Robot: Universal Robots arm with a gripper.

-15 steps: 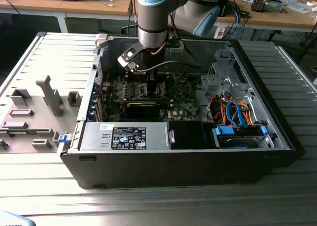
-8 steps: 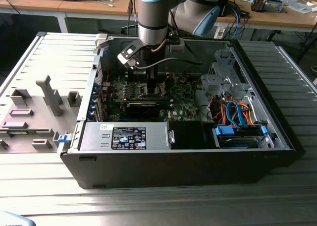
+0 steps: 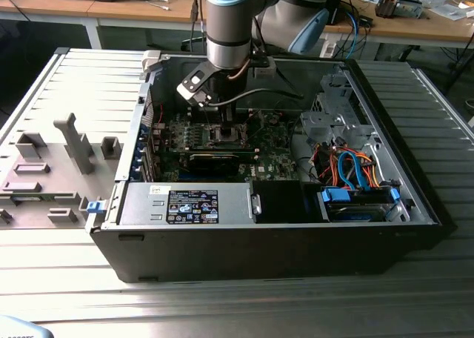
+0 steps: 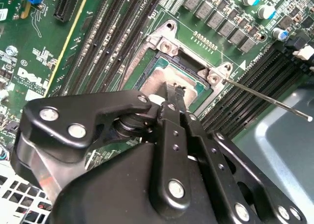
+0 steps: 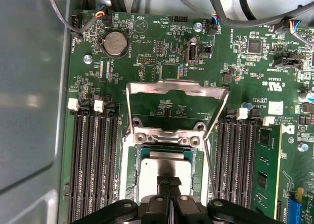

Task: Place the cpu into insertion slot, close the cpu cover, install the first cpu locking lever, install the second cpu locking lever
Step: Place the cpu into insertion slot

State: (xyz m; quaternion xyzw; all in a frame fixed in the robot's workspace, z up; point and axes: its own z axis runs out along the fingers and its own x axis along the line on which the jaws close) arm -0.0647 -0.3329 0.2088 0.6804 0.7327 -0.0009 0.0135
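Observation:
The cpu point(image 5: 164, 166), a dull silver square, lies in the insertion slot point(image 5: 128, 172) on the green motherboard. My gripper point(image 5: 169, 181) hangs right over it, its black fingertips shut together, touching or just above the chip's top with nothing between them. The cpu cover point(image 5: 176, 89), a thin silvery frame, stands raised open on its hinge beyond the chip. In the second wrist view the gripper point(image 4: 172, 92) sits on the cpu point(image 4: 162, 79), and a thin locking lever point(image 4: 265, 98) sticks out unlatched. The exterior view has the gripper point(image 3: 224, 127) down inside the case at the slot point(image 3: 224, 138).
Black memory slots point(image 5: 93, 160) flank the socket on both sides. A long green memory module stands just in front of it. Bundled cables point(image 3: 348, 167) and a drive cage point(image 3: 329, 116) fill the exterior view's right. The case wall point(image 3: 259, 249) surrounds the board.

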